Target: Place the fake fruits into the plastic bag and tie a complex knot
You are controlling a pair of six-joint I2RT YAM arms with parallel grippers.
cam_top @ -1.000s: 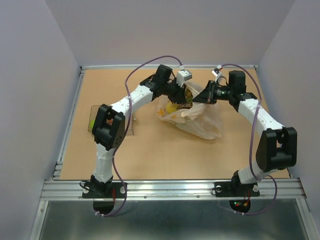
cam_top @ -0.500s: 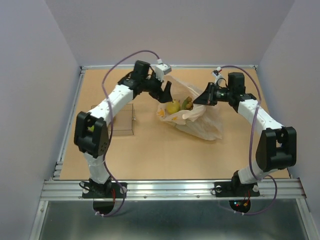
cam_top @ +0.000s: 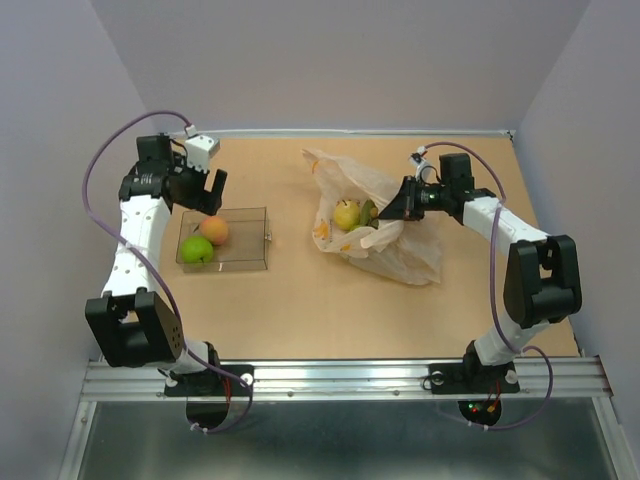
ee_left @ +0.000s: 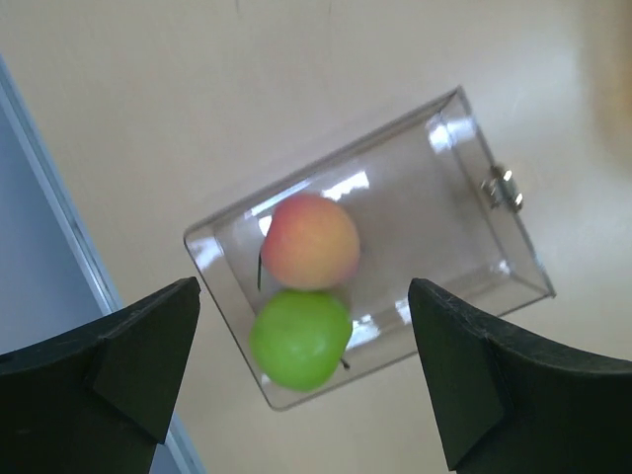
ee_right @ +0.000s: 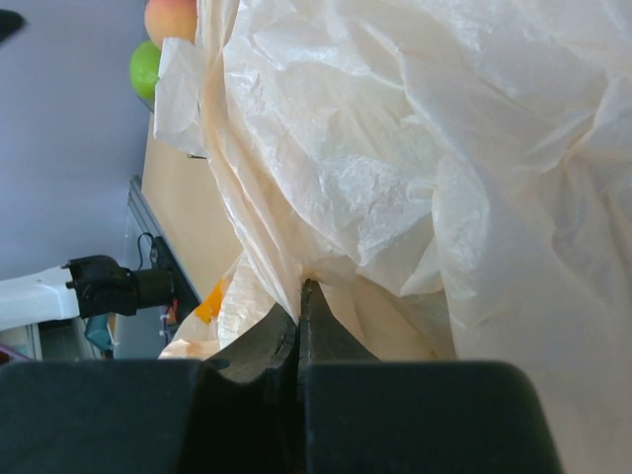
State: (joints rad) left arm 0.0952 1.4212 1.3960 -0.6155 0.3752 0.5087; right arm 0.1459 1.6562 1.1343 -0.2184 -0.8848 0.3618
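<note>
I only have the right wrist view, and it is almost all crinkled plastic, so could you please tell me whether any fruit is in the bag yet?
Observer: Yes. From above, a yellow fruit and a green-brown fruit sit in the open mouth of the plastic bag.
Operator: Thank you. Where is the left gripper?
Observer: The left gripper hangs open above the clear tray, well apart from the bag.
Operator: And what is in that tray?
Observer: Two pieces lie at one end of it, touching each other: a peach-coloured fruit and a green fruit.
</note>
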